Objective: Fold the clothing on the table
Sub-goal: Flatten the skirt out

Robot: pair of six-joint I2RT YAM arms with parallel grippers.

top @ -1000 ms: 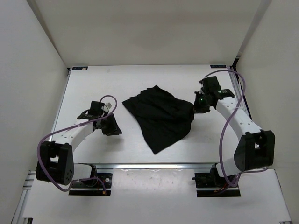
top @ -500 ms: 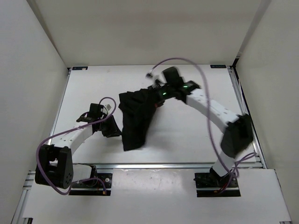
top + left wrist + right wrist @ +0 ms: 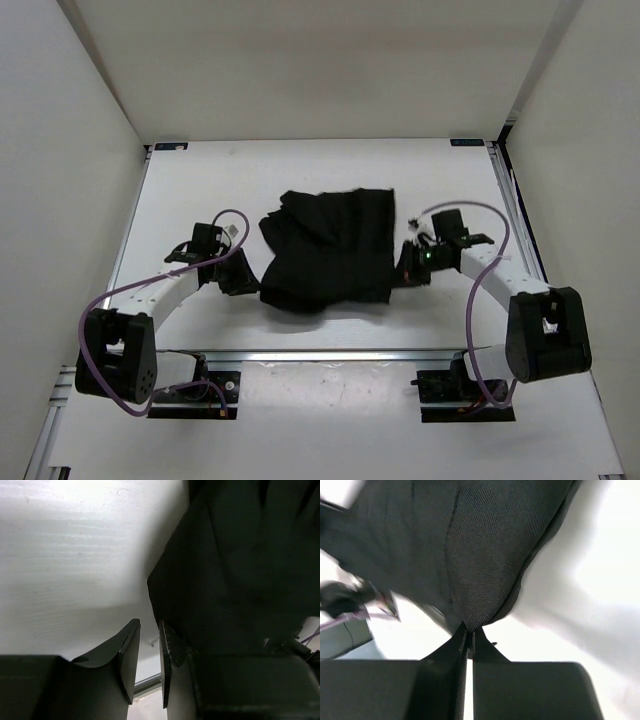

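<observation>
Two grippers flank the clothing [image 3: 330,250], which lies rumpled at the middle of the table [image 3: 200,180]. Right gripper [image 3: 468,630] is pinched tight on the garment's right edge; left gripper [image 3: 149,626] is slightly parted and empty, just beside its left edge.

Plain white walls [image 3: 320,70] all around.

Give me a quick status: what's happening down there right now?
Right gripper shut on a corner of the clothing. Left gripper open, empty, beside its edge. Clothing lies rumpled. Nothing blocking.
</observation>
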